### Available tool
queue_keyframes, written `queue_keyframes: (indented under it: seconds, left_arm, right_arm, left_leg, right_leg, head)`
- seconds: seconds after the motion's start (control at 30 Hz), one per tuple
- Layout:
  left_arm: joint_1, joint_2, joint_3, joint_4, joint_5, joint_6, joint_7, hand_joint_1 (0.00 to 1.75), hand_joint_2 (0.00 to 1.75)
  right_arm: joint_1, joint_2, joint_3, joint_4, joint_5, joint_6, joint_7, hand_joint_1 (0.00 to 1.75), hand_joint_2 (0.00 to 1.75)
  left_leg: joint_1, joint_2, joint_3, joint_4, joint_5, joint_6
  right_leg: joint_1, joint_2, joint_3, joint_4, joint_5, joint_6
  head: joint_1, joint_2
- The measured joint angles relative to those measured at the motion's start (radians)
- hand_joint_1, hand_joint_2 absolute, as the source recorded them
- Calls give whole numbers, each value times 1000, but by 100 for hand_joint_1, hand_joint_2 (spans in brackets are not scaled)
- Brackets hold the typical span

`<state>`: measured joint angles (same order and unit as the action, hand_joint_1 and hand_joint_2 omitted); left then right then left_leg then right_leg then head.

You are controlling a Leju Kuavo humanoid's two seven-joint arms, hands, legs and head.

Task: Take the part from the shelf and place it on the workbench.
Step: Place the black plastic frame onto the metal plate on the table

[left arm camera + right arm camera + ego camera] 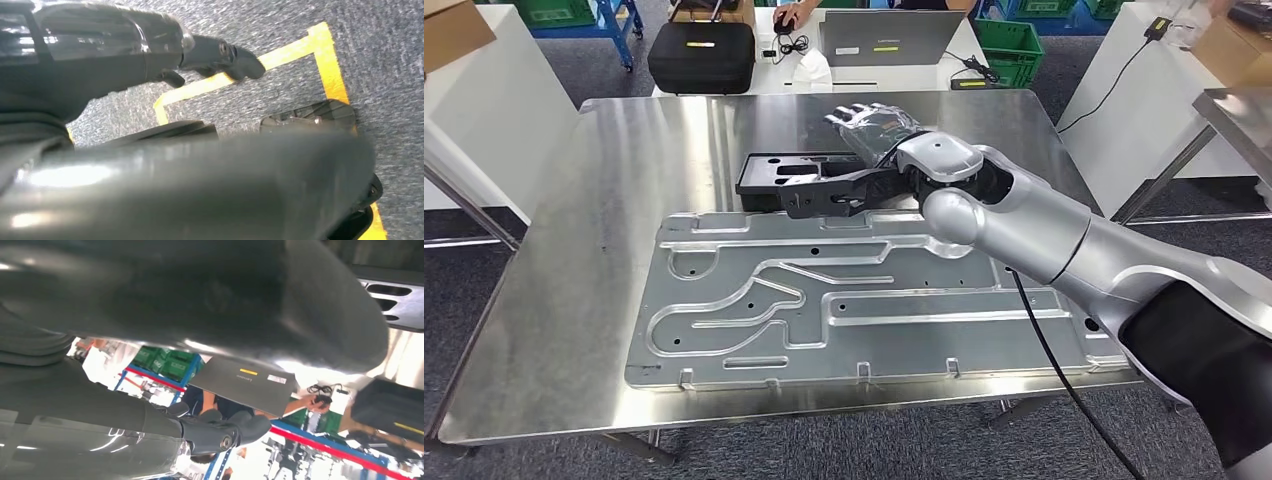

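Observation:
The black moulded part (786, 172) lies flat on the steel workbench (564, 260), just behind a large grooved metal plate. My right hand (871, 128) reaches over the part's right end with its fingers stretched out and apart. In the right wrist view the gap between thumb (210, 295) and fingers (220, 432) holds nothing, and an edge of the part (395, 297) shows beyond the thumb. Whether the hand still touches the part I cannot tell. My left hand (150, 45) hangs over grey carpet with yellow tape, fingers extended and empty.
The grooved aluminium plate (844, 300) covers the bench's front half. Behind the bench stands a white table with a black case (701, 55), a laptop (889, 35) and a person's hand on a mouse (784, 18). Green crates (1009, 45) sit to the back right.

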<state>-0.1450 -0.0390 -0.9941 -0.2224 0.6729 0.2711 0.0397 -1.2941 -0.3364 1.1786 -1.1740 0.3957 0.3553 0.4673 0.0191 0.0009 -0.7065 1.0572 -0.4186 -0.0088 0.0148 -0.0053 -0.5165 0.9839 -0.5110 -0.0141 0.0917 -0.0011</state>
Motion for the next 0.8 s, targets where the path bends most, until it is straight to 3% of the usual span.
queue_keyframes:
  seconds: [0.03,0.1,0.13,0.17,0.23,0.3,0.33,0.4,0.53,0.67,0.73,0.77,0.8]
  left_arm:
    - [0,0,0,0,0,0,0,0,0]
    - [0,2,0,0,0,0,0,0,0]
    - [0,2,0,0,0,0,0,0,0]
    - [0,3,0,0,0,0,0,0,0]
    - [-1,5,0,0,0,0,0,0,0]
    - [-3,6,0,0,-1,0,0,0,0]
    - [-4,6,0,0,-1,0,0,0,0]
    - [-6,7,0,0,-2,0,0,0,0]
    - [-8,8,0,0,-3,0,2,0,0]
    - [-9,9,0,0,-3,0,2,0,0]
    - [-10,9,0,0,-3,0,2,0,0]
    - [-10,10,0,0,-3,-1,2,0,0]
    - [-11,12,0,1,-3,-3,2,0,0]
  right_arm:
    - [-1,0,0,0,0,0,0,0,0]
    - [-2,0,1,0,0,0,1,0,0]
    - [-1,0,1,0,0,0,2,0,0]
    - [0,-1,2,0,0,0,3,0,0]
    - [0,-1,2,0,0,0,3,0,0]
    - [-3,-3,1,-1,0,0,4,0,0]
    - [-4,-4,0,-2,0,-1,4,0,0]
    - [-6,-6,-4,-3,0,-3,5,0,0]
    - [-5,-8,-6,-4,-1,-4,6,0,0]
    - [-5,-9,-6,-4,-1,-4,6,0,0]
    - [-5,-10,-7,-3,-1,-4,6,0,0]
    - [-3,-11,-7,-3,-2,-5,6,0,0]
    - [1,-12,-7,-3,-4,-7,7,0,0]
  left_leg:
    - [-1,0,-10,27,-36,-3]
    - [0,-1,-37,133,-134,-10]
    - [0,-2,-47,193,-166,-13]
    - [0,-2,-48,233,-175,-17]
    - [0,-1,-5,227,-139,-21]
    - [1,2,89,116,-110,-24]
    - [0,1,130,60,-115,-20]
    - [-3,-1,164,0,-134,-8]
    - [-1,-3,147,-8,-111,24]
    - [0,-3,141,-8,-106,29]
    - [0,-3,133,-8,-99,33]
    - [-1,-4,119,-7,-87,36]
    - [-3,-4,97,-7,-70,38]
  right_leg:
    - [-3,-3,-7,-9,15,-4]
    - [-5,-6,-30,-12,38,-9]
    - [-5,-6,-45,-11,48,-9]
    - [-5,-6,-60,-8,58,-8]
    - [-7,-6,-93,2,75,-2]
    - [-9,-6,-122,19,85,7]
    - [-9,-6,-134,29,89,12]
    - [-8,-7,-146,41,99,21]
    - [-12,-4,-156,46,97,38]
    - [-13,-2,-161,55,78,42]
    - [-14,-2,-168,84,41,47]
    - [-15,-1,-180,152,-8,50]
    - [-16,-1,-178,211,-39,50]
  head:
    - [-6,0]
    - [-20,0]
    - [-26,0]
    - [-31,0]
    - [-38,0]
    - [-42,0]
    - [-42,0]
    - [-40,0]
    - [-41,0]
    - [-41,0]
    - [-36,0]
    - [-32,0]
    - [-25,0]
